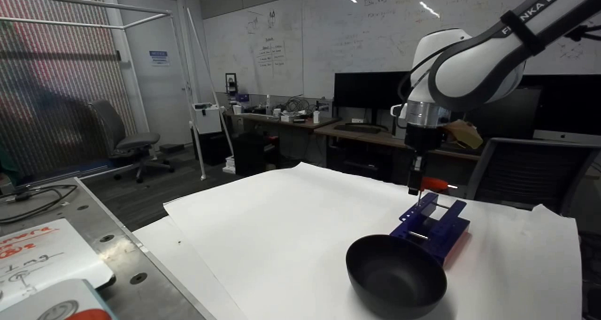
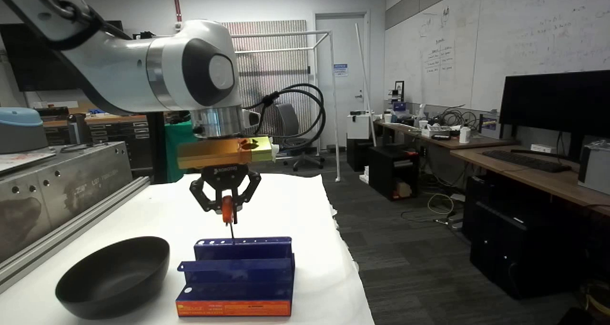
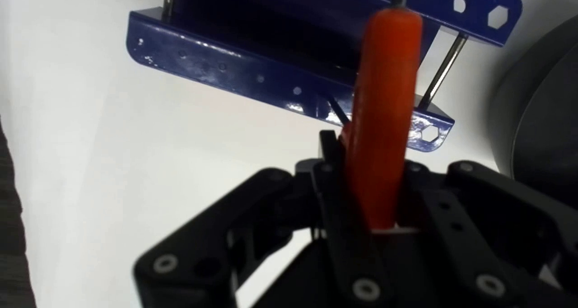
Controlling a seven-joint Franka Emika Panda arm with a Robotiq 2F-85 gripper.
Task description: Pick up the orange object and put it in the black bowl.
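Note:
The orange object is an orange-red handle with a thin metal shaft; it shows in both exterior views (image 1: 434, 185) (image 2: 227, 208) and large in the wrist view (image 3: 386, 95). My gripper (image 1: 415, 187) (image 2: 230, 216) is shut on this handle, just above the blue rack-like block (image 1: 446, 240) (image 2: 238, 273) (image 3: 235, 71). The shaft points down to the block's holed ledge; I cannot tell whether its tip is inside a hole. The black bowl (image 1: 396, 275) (image 2: 114, 277) stands upright beside the block, and part of it shows at the wrist view's right edge (image 3: 548, 132). I see nothing in it.
White paper (image 1: 263, 235) covers the table under the bowl and block. A metal bench (image 1: 141, 263) (image 2: 62, 191) runs along one side. Desks with monitors (image 2: 553, 113) and a chair (image 1: 530, 170) stand beyond the table.

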